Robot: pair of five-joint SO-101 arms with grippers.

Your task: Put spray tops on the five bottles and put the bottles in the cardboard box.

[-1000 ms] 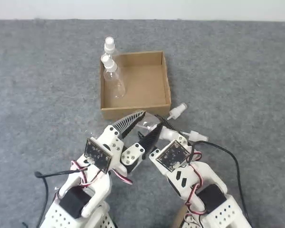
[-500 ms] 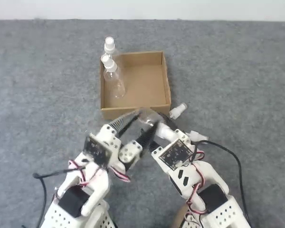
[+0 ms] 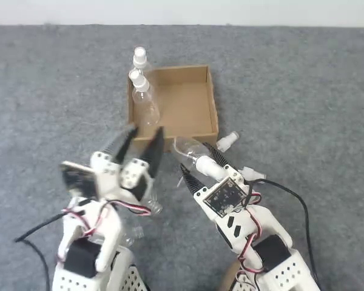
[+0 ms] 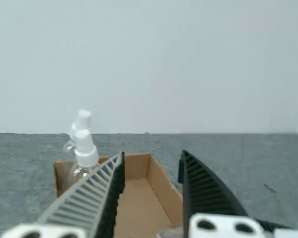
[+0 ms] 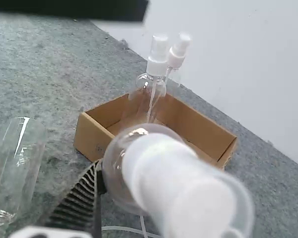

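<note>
My right gripper (image 3: 200,165) is shut on a clear bottle (image 3: 190,147) with a white spray top (image 5: 176,186), held just in front of the cardboard box (image 3: 215,103). My left gripper (image 3: 145,130) stands open with nothing in it, raised by the box's near left corner and pointing over the box (image 4: 161,186). One capped bottle (image 3: 144,100) leans in the box's left side, and another (image 3: 139,57) stands in its far left corner. An uncapped clear bottle (image 5: 17,148) lies on the carpet beside the left arm.
Two loose white spray tops (image 3: 227,140) (image 3: 252,174) lie on the grey carpet to the right of the box. A clear bottle (image 3: 153,205) lies under the left arm. A pale wall rises behind the box.
The left gripper swung left to the box's near left corner. The right gripper still holds the capped bottle in much the same place.
</note>
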